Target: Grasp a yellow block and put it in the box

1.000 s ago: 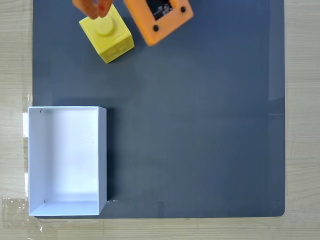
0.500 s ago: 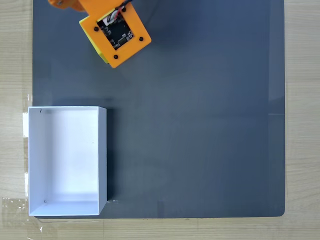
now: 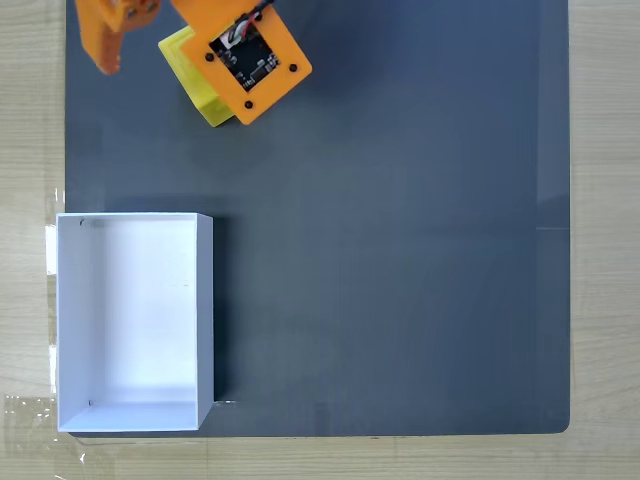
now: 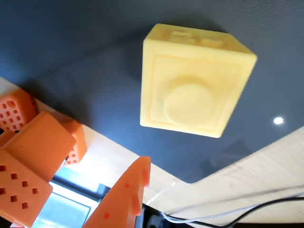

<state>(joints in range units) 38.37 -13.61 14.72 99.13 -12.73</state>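
The yellow block (image 3: 185, 72) rests on the dark mat near its top left corner in the fixed view, its right part covered by my orange wrist housing (image 3: 250, 60). One orange finger (image 3: 102, 42) is splayed out to the block's left, apart from it. In the wrist view the yellow block (image 4: 194, 97) lies stud up on the mat, beyond my gripper (image 4: 90, 166), which is open with nothing between its fingers. The white box (image 3: 62, 320) sits open at the mat's lower left.
The dark grey mat (image 3: 400, 250) covers most of the wooden table (image 3: 30, 120) and is bare to the right of the box. In the wrist view the mat's rounded corner (image 4: 190, 175) borders wood, with a thin cable (image 4: 247, 211) beyond it.
The wrist housing came down and left over the block. The fingers, close together above the block a second ago, have spread, one swinging out to the left. The block has stayed put.
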